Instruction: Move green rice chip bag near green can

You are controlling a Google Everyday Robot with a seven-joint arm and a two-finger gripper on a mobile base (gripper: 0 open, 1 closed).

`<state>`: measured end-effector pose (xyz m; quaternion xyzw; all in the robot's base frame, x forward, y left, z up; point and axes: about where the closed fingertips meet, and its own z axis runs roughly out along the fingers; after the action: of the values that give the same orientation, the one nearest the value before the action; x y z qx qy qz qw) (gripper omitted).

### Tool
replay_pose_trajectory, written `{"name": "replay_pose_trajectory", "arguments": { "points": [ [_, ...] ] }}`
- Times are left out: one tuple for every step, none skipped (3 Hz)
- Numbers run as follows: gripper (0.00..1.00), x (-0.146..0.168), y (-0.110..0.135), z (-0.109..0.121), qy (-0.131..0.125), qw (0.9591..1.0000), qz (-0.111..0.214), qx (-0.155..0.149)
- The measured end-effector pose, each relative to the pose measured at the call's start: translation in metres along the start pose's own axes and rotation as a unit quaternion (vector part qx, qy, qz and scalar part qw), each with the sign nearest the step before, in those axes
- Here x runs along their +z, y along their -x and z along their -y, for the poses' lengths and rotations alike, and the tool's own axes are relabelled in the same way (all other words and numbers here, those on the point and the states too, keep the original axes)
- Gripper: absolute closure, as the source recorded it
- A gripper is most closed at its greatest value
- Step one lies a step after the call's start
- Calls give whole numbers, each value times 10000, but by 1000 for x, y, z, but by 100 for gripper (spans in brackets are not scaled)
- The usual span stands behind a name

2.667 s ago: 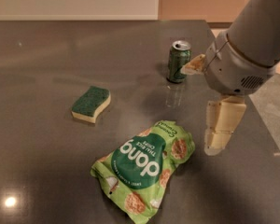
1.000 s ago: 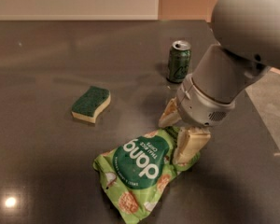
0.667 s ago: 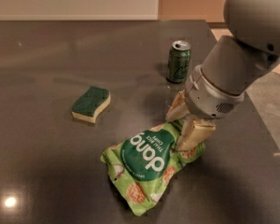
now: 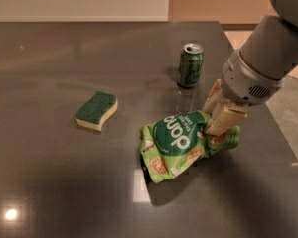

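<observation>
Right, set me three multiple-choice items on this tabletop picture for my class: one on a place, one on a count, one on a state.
1. Where does the green can stand relative to the green rice chip bag?
A. Behind it, farther up the table
B. On top of it
C. At the near edge

2. How many sponges are on the table?
A. None
B. One
C. Three

3. What is the gripper doing?
A. Hanging open over the can
B. Holding the sponge
C. Jaws closed on the bag's right end

Answers: 1 A, the can stands beyond the bag, apart from it; 2 B, a single green-topped sponge lies left of the bag; 3 C, the jaws pinch the bag's crumpled right end.
</observation>
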<state>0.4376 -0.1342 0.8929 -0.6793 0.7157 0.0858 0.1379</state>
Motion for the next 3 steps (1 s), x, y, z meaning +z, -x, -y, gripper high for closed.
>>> {"name": "replay_pose_trajectory", "arguments": {
  "points": [
    [100, -17, -24, 35, -414, 9962, -49, 767],
    [100, -30, -39, 67, -823, 9886, 50, 1263],
    [84, -35, -47, 88, -1063, 9841, 160, 1415]
  ]
}}
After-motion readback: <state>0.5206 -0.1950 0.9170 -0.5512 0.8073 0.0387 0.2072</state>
